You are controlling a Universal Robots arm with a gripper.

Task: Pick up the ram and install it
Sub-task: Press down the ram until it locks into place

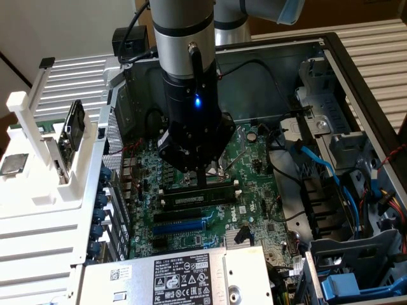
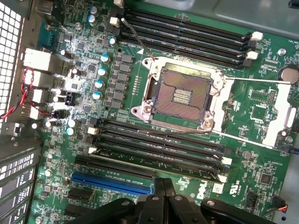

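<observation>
Pincer (image 1: 201, 180) shut above flat dark ram (image 1: 198, 197), seated in slot.

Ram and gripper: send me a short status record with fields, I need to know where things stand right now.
gripper: shut, holding nothing, fingertips down over the ram's middle
ram: lying along a memory slot on the motherboard, pale label showing
contact: cannot tell whether the fingertips touch the ram
seating: cannot tell if fully latched
processor socket: open, empty
</observation>
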